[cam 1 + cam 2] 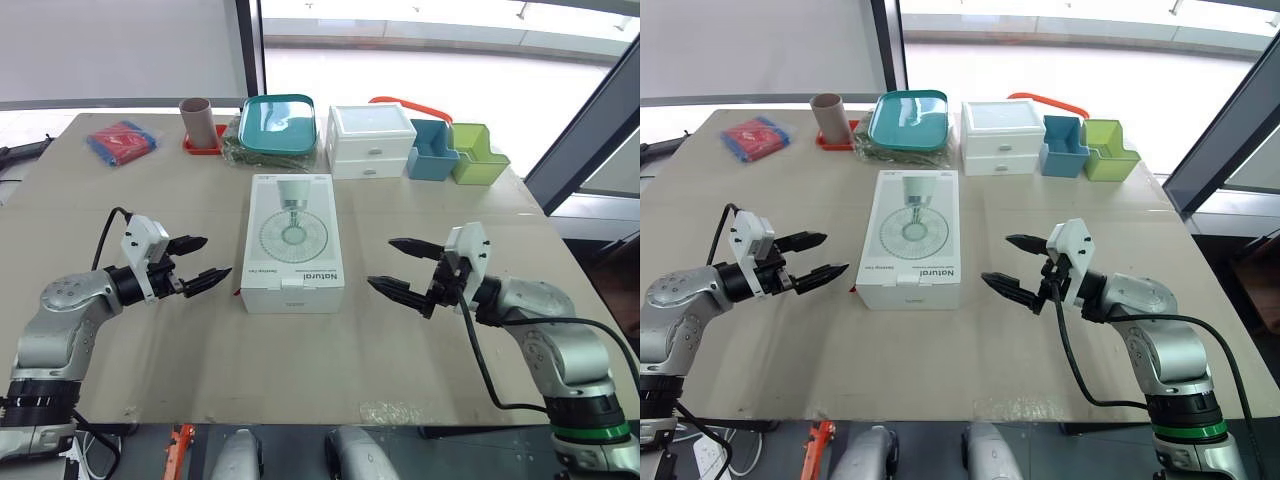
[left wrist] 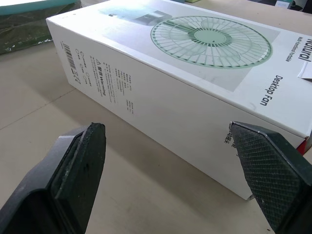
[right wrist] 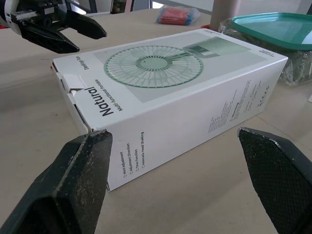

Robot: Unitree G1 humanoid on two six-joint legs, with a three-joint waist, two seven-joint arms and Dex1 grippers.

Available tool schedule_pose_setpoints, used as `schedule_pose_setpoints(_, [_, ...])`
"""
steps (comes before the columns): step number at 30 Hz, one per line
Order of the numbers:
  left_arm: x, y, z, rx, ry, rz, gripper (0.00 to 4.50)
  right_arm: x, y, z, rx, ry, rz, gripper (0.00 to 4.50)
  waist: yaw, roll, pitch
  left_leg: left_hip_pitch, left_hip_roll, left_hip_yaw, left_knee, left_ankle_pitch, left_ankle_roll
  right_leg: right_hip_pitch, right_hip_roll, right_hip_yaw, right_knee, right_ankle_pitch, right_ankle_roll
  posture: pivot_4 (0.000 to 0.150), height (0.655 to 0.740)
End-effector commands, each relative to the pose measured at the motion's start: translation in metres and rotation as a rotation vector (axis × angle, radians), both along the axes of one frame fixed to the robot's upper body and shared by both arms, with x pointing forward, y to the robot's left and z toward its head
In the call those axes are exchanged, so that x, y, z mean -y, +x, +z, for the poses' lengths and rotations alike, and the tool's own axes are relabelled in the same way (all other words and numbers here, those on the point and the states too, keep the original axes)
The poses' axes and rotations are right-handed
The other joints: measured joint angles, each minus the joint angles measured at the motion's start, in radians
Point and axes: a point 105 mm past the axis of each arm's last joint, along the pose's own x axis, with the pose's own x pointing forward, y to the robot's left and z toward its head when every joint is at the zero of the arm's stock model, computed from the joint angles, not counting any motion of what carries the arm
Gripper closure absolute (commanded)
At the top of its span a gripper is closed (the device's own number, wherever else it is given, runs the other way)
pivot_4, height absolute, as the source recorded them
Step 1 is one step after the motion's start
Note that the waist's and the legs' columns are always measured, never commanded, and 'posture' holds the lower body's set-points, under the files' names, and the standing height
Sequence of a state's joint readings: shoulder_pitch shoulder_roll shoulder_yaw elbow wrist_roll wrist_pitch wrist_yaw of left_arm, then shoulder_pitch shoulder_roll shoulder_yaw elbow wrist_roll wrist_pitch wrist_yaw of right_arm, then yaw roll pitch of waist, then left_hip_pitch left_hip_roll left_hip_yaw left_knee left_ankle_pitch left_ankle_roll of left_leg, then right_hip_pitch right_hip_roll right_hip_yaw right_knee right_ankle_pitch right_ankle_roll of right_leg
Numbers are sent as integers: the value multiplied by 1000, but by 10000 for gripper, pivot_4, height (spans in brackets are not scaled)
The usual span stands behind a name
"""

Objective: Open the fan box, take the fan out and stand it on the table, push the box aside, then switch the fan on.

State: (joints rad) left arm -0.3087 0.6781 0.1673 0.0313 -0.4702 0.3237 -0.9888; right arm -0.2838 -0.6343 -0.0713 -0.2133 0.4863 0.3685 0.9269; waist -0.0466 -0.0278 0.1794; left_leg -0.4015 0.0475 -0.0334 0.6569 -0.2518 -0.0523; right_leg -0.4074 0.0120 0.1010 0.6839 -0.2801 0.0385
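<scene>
While the fan box [image 1: 293, 240] lay flat at the centre of the counter [image 1: 150, 200], its printed face was up and its long axis ran from near to far. The end bearing the word "Natural" and the closed tuck flap pointed toward the near edge. The base of the printed fan pointed toward the far edge.

The left tool [image 1: 214, 257] hung just left of the box's near-left corner, close to the box but apart from it. Its fingers were spread wide, aimed at the box's long left side, and held nothing.

The right tool [image 1: 382, 263] hung to the right of the box's near half, with a clear gap of bare counter between them. Its fingers were likewise spread wide, aimed at the box's right side, and held nothing.

A teal tray [image 1: 279, 122] and a white drawer unit [image 1: 370, 142] stood beyond the box's far end.
</scene>
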Motion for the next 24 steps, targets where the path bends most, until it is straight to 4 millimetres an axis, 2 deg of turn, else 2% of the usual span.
schedule_pose_setpoints(1, [1,-1,9,43,-9,-13,0,2,0,12,43,4,-5,203,0,0,0,0,0,0,0,0,0,0,0,0,0,0,0,1500,7400])
schedule_pose_setpoints(21, [-1,0,14,49,-25,-4,0,4,2,10,34,12,-21,203,0,0,0,0,0,0,0,0,0,0,0,0,0,0,0,1500,7400])
schedule_pose_setpoints(24, [-6,2,14,49,-19,14,0,10,9,8,43,0,-68,203,0,0,0,0,0,0,0,0,0,0,0,0,0,0,0,1500,7400])
